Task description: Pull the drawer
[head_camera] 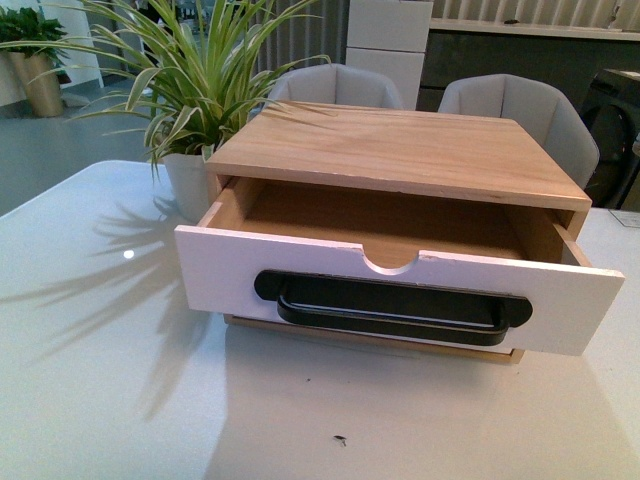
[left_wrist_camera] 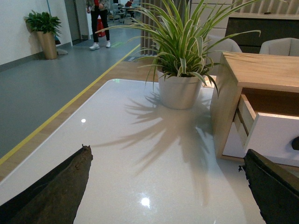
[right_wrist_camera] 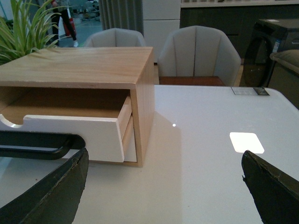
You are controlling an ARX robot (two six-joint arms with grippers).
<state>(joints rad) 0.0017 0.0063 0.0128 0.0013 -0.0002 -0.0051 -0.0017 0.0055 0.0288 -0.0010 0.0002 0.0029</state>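
Since the drawer (head_camera: 300,275) already sits well out, both grippers hang open, clear of it; any further pull should run straight by the black handle (head_camera: 392,305).

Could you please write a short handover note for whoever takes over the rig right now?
Left gripper: open, empty, over the table beside the potted plant.
Right gripper: open, empty, by the wooden box's right side.
The drawer is pulled well out, looks empty, handle free.
Done: drawer open. Left: judge whether to pull further; neither gripper touches it.
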